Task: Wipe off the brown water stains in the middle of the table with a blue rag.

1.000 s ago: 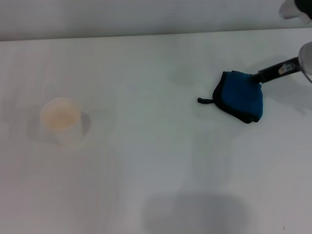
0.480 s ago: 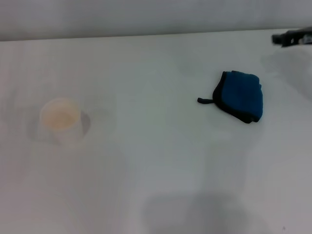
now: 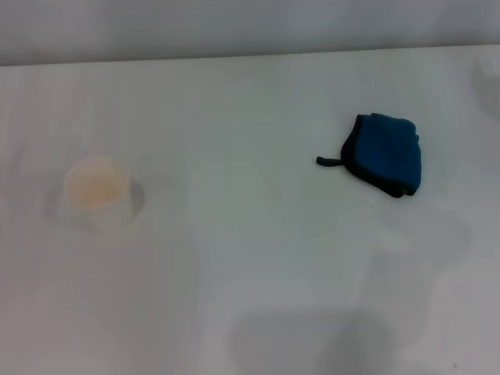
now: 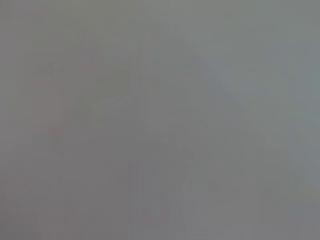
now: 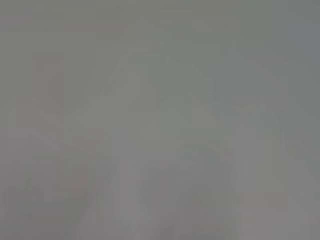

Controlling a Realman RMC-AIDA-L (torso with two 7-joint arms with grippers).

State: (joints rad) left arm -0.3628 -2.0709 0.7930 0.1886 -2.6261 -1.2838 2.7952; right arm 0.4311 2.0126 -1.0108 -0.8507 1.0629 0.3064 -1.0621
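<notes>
Claws and arms are nowhere visible; blue rag (image 3: 384, 153) lies on the table (image 3: 258, 258).

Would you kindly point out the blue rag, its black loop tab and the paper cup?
blue rag (image 3: 387, 152), head view, middle of the folded cloth.
black loop tab (image 3: 326, 162), head view, along the short strap.
paper cup (image 3: 98, 187), head view, tan inside.

A plain white table (image 3: 250, 297) fills the head view, with no pattern. At about three o'clock lies a bright blue rag (image 3: 387, 152) edged in black, with a short black loop tab. At about nine o'clock stands a white cup (image 3: 99, 195), pale tan inside. Both wrist views show only flat, featureless grey.
</notes>
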